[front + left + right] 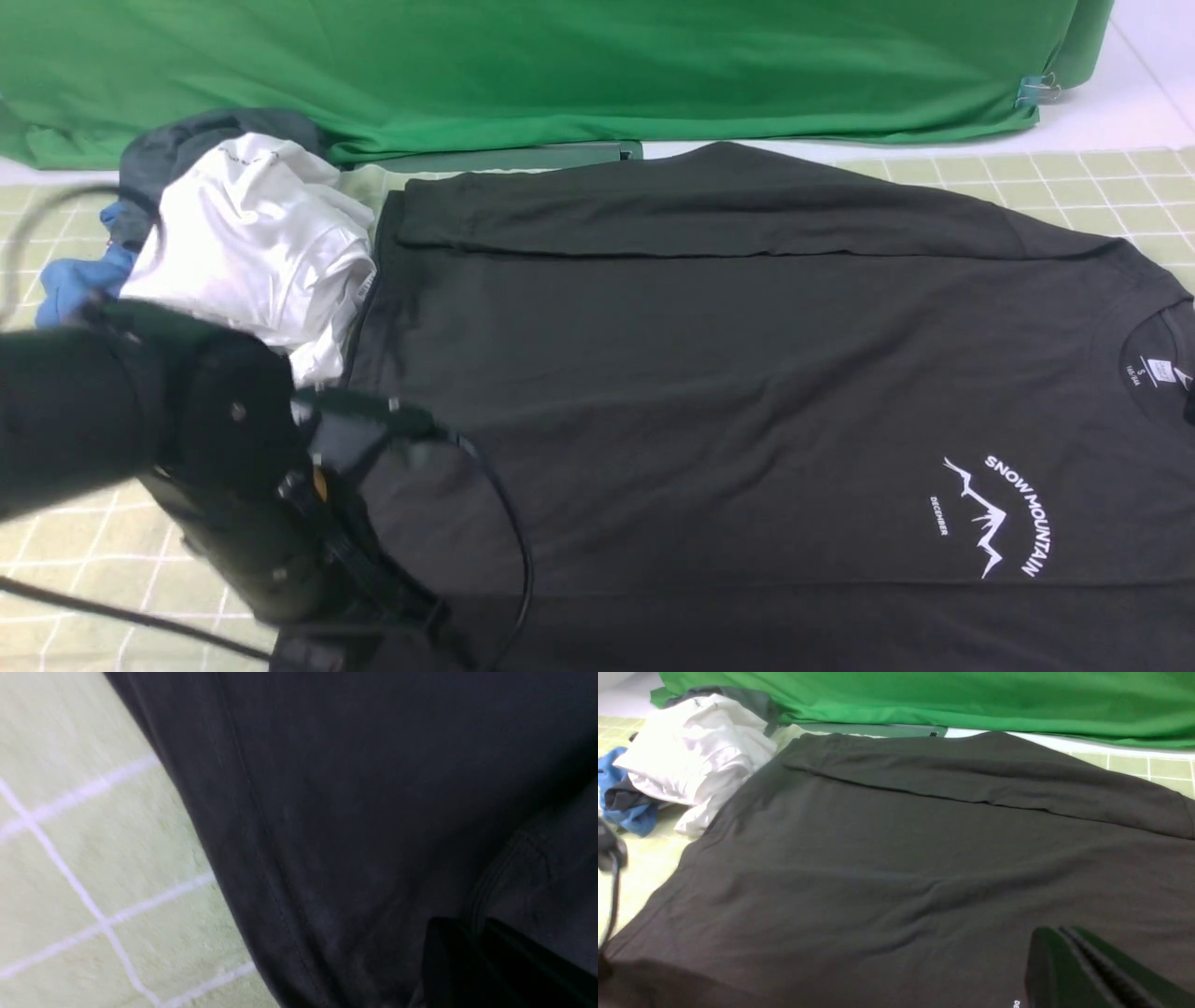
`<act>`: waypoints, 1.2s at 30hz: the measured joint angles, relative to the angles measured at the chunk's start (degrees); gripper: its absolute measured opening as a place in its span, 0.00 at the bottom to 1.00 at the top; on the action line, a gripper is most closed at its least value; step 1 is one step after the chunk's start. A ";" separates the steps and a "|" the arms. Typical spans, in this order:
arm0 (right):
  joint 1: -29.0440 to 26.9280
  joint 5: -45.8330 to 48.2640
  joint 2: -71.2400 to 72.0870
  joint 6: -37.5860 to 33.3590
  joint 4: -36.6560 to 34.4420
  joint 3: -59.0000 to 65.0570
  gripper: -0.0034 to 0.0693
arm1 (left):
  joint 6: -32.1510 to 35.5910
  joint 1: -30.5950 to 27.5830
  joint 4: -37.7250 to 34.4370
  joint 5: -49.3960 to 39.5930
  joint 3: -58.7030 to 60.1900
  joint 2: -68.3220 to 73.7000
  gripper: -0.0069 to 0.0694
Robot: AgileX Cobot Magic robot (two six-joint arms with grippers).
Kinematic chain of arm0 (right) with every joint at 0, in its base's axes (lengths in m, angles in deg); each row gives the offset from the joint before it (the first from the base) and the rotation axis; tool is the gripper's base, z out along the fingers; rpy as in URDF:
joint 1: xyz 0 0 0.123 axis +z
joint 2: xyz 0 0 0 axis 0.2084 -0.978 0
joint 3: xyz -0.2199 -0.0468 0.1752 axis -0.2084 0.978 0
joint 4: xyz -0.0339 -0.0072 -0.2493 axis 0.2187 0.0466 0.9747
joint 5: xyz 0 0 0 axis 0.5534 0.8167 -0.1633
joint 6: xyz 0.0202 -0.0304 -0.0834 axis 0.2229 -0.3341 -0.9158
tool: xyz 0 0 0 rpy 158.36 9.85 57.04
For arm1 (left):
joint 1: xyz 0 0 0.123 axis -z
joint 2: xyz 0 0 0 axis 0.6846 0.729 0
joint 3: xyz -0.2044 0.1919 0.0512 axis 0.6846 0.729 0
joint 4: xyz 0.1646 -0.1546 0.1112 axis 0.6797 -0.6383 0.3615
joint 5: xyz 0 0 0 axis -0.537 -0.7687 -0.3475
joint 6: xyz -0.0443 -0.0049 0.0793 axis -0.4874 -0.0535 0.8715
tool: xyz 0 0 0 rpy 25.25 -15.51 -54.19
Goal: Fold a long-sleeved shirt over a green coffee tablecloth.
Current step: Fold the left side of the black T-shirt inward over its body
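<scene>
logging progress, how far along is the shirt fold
Done: the black long-sleeved shirt lies spread on the pale green white-gridded tablecloth, with a far strip, apparently a sleeve, folded over the body. In hand: the left arm's jaws are shut at the near hem end, seemingly pinching a cuff; the right arm's jaws are shut above the chest. Left: the shirt is still full length, so the body folds remain.

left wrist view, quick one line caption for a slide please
Left tool pinching a stitched edge of the black long-sleeved shirt, which lies over the pale green gridded tablecloth.
</scene>
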 joint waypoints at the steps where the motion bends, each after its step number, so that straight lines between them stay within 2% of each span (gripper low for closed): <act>1: 0.00 0.00 0.00 0.00 0.00 0.00 0.06 | 0.00 0.00 0.71 -0.45 -1.63 -1.01 0.11; 10: 0.00 0.00 0.00 0.00 0.00 0.00 0.06 | 0.06 0.00 8.90 -2.59 -21.36 -1.74 0.11; 14: 0.00 0.00 0.00 0.00 -0.02 0.00 0.07 | 0.06 -0.40 12.91 -2.68 -30.09 2.11 0.11; 19: 0.00 0.00 0.00 0.00 -0.02 0.00 0.07 | 0.06 -3.51 14.13 -2.13 -37.47 9.16 0.11; 24: 0.00 0.00 0.00 0.06 -0.02 0.00 0.07 | 0.23 -6.24 16.81 1.23 -41.03 16.51 0.11; 31: 0.00 2.12 0.00 0.12 -0.02 0.00 0.08 | 1.18 -6.69 17.57 1.57 -41.22 21.63 0.13; 34: 0.00 6.84 -0.48 1.36 -0.02 -0.17 0.10 | 1.34 -6.74 17.70 2.24 -41.22 22.53 0.18; 36: 0.00 12.26 -2.04 2.09 -0.07 -1.25 0.12 | 1.34 -6.74 18.40 2.90 -41.22 22.81 0.25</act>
